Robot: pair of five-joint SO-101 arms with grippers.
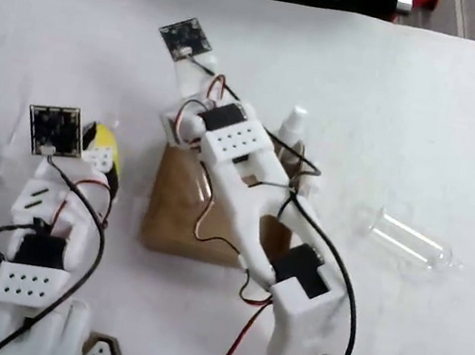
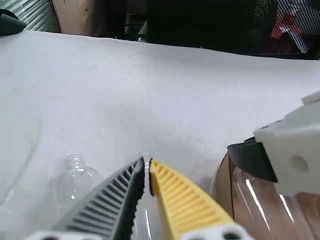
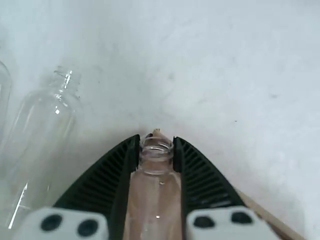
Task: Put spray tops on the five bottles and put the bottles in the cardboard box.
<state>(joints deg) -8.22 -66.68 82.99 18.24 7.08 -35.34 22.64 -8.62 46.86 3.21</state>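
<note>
Clear bottle (image 3: 154,195) clamped by its neck in my right end effector (image 3: 156,140), just beside the cardboard box (image 1: 165,220).
My left end effector (image 2: 147,167) is pressed together near an uncapped bottle (image 2: 75,182); farther off, another bottle (image 1: 412,242) lies on the bench (image 1: 415,108).

The right gripper (image 3: 156,145) grips a capless clear bottle (image 3: 155,200) between black fingers (image 3: 107,180), a second bottle (image 3: 42,135) nearby.

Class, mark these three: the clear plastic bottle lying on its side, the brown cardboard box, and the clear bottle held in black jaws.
Clear plastic bottle lying on its side (image 1: 410,242): high view, mid-body.
Brown cardboard box (image 1: 164,227): high view, bare left part.
Clear bottle held in black jaws (image 3: 156,151): right wrist view, neck.
</note>
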